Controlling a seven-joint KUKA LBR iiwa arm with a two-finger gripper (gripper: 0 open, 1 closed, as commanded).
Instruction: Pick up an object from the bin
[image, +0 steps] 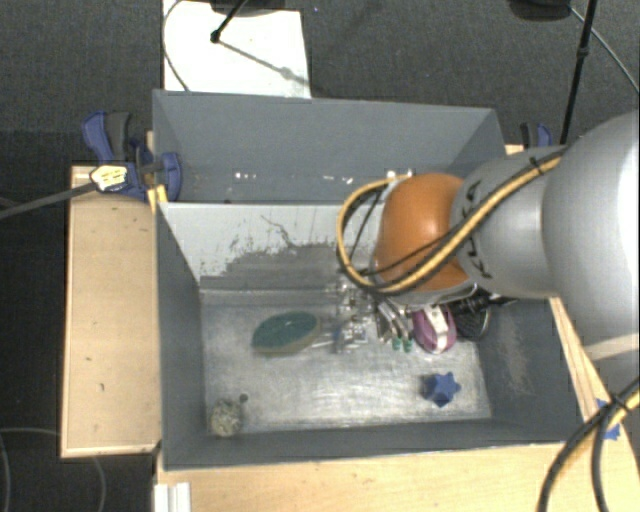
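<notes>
The hand (348, 332), whose state, open or closed, cannot be told, is seen low in the bin (180, 300) just beside the flat green oval pad (284, 333) lying mid-floor, judged light, soft, and best taken across its narrow width.

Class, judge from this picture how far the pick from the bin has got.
Done: the arm is down inside the bin. In hand: its jaws sit just right of the teal oval disc; no grasp is visible. Left: gripping and lifting one thing; the blue piece and tan lump lie untouched.
</notes>
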